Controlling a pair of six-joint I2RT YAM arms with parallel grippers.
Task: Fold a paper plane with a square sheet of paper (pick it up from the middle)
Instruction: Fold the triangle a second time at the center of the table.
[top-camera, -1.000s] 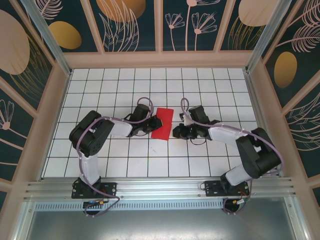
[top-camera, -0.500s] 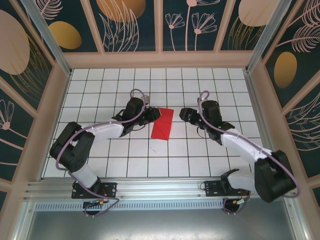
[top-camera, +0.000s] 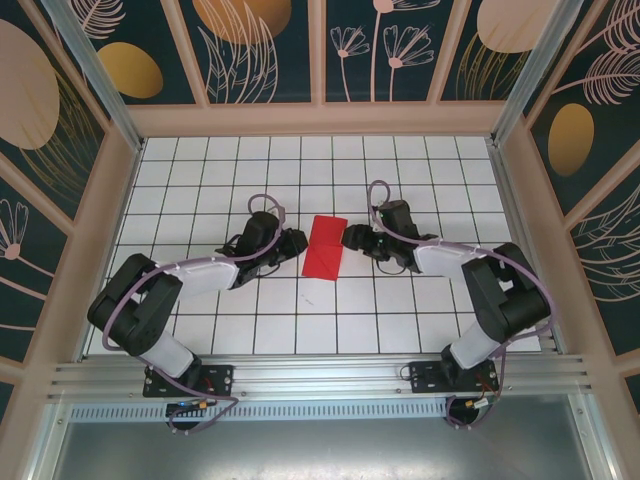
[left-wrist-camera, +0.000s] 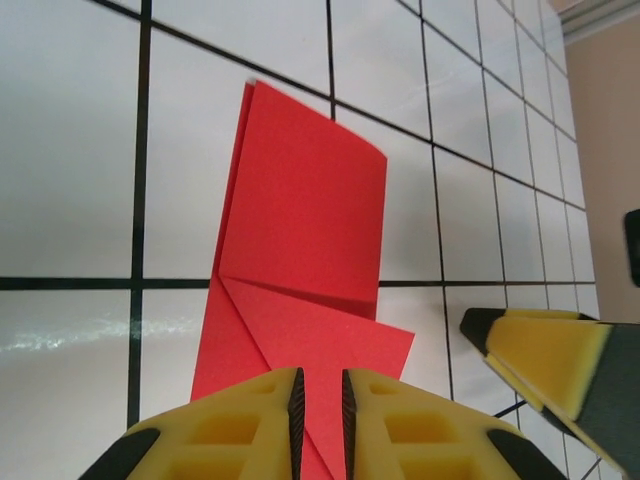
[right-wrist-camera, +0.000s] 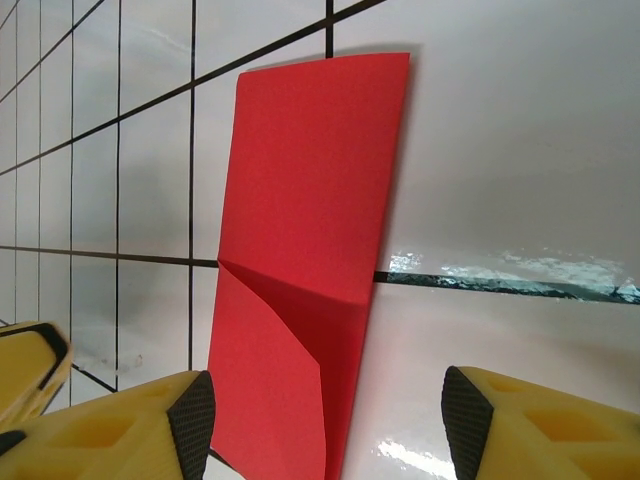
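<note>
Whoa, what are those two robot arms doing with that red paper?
They are folding a paper plane. The red paper lies flat on the white tiled table, folded into a narrow strip with a slanted flap at one end. The left claw is at its left edge with fingers nearly together; I can't tell if it pinches the paper. The right claw is open at the right edge, holding nothing. It isn't a plane yet.

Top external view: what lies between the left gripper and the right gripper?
The folded square sheet of paper lies between the left gripper and the right gripper in the top view.
</note>
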